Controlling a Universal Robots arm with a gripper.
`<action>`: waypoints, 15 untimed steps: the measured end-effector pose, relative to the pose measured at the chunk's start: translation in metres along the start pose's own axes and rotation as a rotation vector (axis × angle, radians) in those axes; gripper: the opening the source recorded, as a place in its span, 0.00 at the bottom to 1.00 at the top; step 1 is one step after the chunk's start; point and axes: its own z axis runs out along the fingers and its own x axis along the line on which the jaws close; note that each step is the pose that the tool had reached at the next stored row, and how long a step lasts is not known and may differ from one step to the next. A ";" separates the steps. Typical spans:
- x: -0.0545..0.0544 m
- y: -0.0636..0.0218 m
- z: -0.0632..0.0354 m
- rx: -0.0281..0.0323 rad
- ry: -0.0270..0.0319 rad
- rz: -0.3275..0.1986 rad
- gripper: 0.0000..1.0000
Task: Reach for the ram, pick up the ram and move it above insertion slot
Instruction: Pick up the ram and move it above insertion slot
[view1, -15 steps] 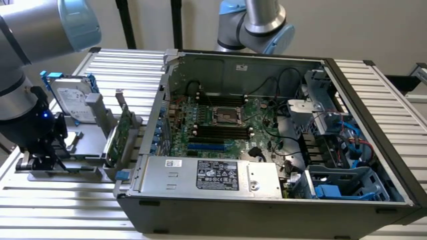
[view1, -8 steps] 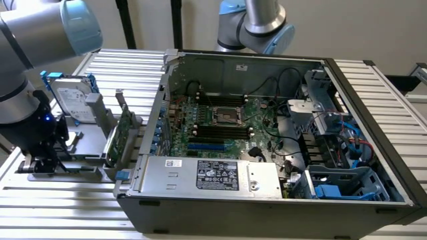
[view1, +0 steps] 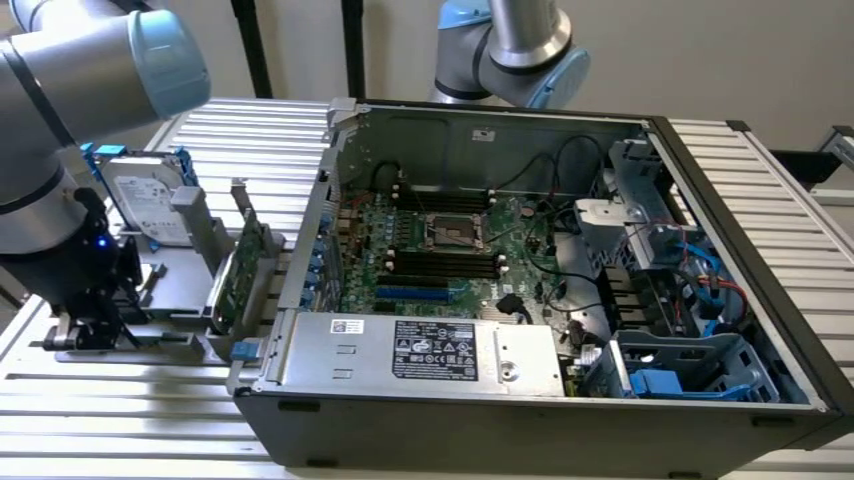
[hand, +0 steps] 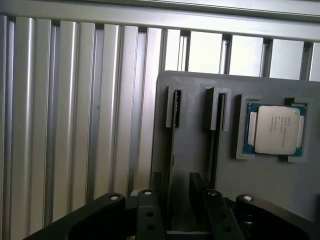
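Slatted metal table (hand: 75, 125); grey holder (hand: 192, 130) at exterior view's left of open computer case (view1: 534, 420). Gripper (hand: 175, 187) spread, fingers (hand: 150, 212) flanking edge-on ram (hand: 176, 107) standing in holder slot.

No wording is legible: the black label (view1: 434, 355) on the power supply (view1: 527, 362) at the lower left in the computer case (view1: 534, 420), the hard drive's sticker (view1: 144, 205) and the processor's print (hand: 276, 129) are all too fine.

Ram (hand: 176, 107) edge-on, chips hidden; claw (hand: 175, 177) body cut off at picture edge; hard drive (view1: 144, 205) label unreadable.
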 end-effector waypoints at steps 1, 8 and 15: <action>0.000 -0.0002 0.0005 0.0000 0.0000 0.000 0.36; 0.000 -0.0019 0.0031 -0.0002 0.0001 0.000 0.36; 0.001 -0.0022 0.0045 0.0000 0.0001 0.000 0.36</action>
